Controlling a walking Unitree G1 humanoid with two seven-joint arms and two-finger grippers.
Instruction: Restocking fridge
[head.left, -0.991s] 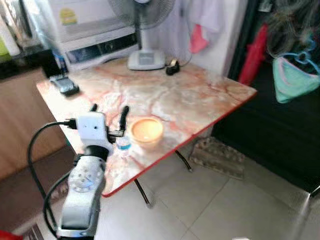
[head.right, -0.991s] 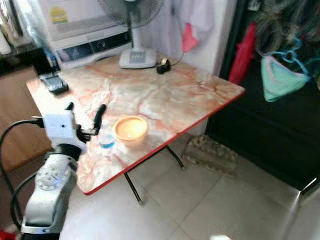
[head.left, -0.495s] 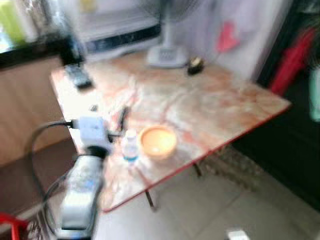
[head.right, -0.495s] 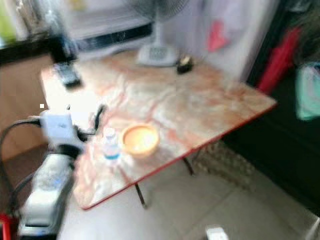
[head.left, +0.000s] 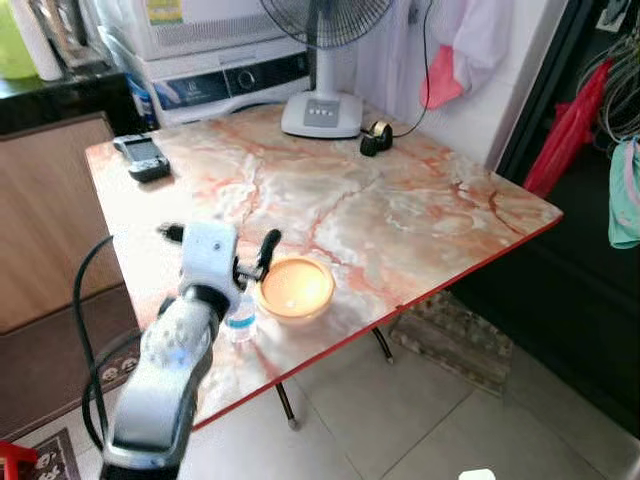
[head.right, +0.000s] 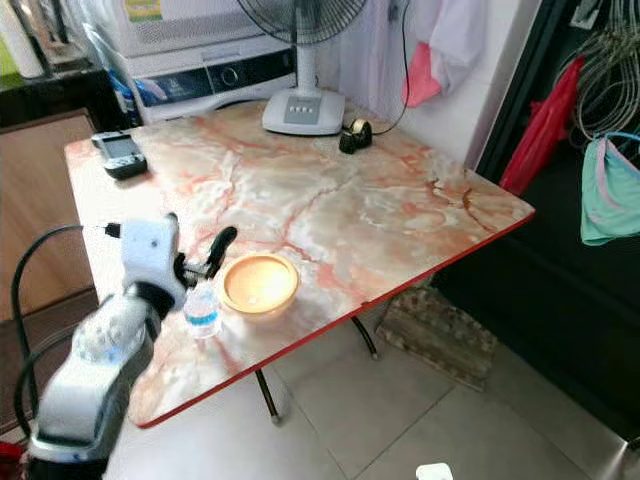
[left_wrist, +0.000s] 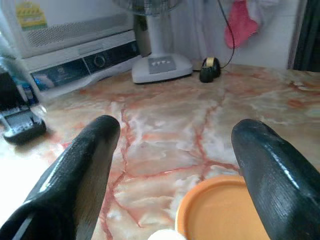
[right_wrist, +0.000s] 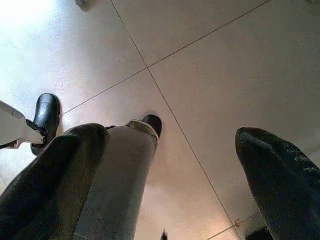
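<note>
A small clear water bottle (head.left: 240, 320) with a blue label stands on the marble table (head.left: 400, 210) near its front edge. Its white cap (left_wrist: 162, 234) is just below my left gripper (left_wrist: 172, 150). That gripper (head.right: 200, 232) hovers open over the bottle, with one black finger (head.left: 268, 243) reaching toward an orange bowl (head.left: 293, 288) that sits right beside the bottle. Nothing is between the fingers. My right gripper (right_wrist: 170, 170) hangs open over the tiled floor beside my leg (right_wrist: 120, 185).
A fan base (head.left: 320, 112), a black tape roll (head.left: 375, 138) and a dark handset (head.left: 142, 157) lie farther back on the table. A white appliance (head.left: 220, 75) stands behind it. The red table edge (head.left: 450, 280) overhangs floor tiles and a mat (head.left: 450, 335). Clothes (head.left: 625, 195) hang at right.
The head camera has swung and the blur has cleared. My left arm has edged forward, and its gripper stays open over the bottle beside the bowl.
</note>
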